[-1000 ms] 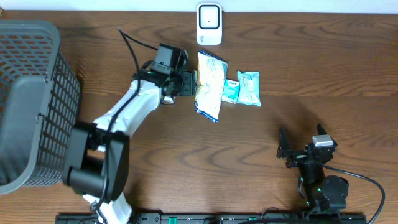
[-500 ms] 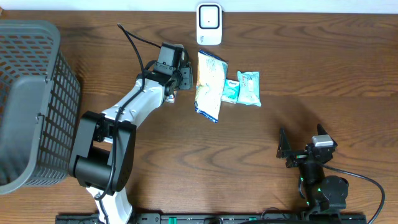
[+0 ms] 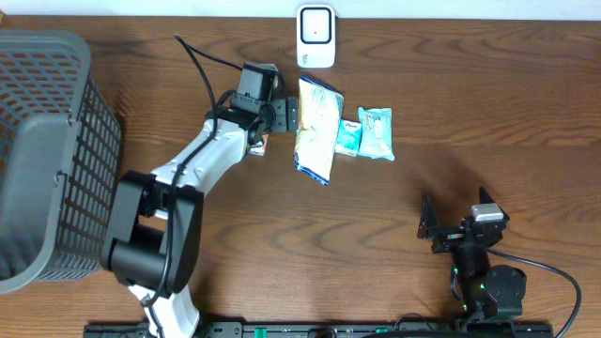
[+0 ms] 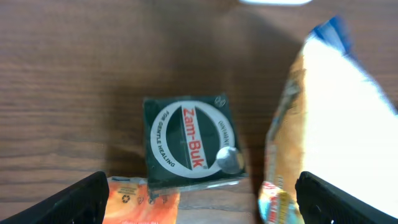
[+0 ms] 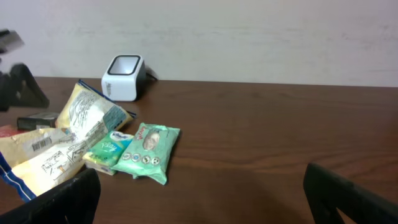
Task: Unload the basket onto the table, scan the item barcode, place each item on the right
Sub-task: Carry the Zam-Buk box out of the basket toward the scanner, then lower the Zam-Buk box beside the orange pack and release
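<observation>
A dark green Zam-Buk box (image 4: 191, 147) lies flat on the table, just ahead of my left gripper (image 4: 208, 208) and loose between its wide-open fingers. An orange packet (image 4: 140, 199) lies by the left finger, and a yellow snack bag (image 4: 336, 118) by the right one. From overhead, the left gripper (image 3: 286, 116) sits beside the yellow bag (image 3: 317, 127), a little below the white scanner (image 3: 315, 36). My right gripper (image 5: 202, 208) stands open and empty over bare wood at the front right (image 3: 455, 211).
A teal tissue pack (image 3: 348, 137) and a green wipes pack (image 3: 377, 133) lie to the right of the yellow bag. A large grey mesh basket (image 3: 47, 160) fills the left side. The scanner (image 5: 124, 76) stands at the table's far edge by the wall.
The left gripper's jaws have spread wide, with the dark box lying on the table between them. The left wrist shifted slightly toward the far edge. The right arm has not moved.
</observation>
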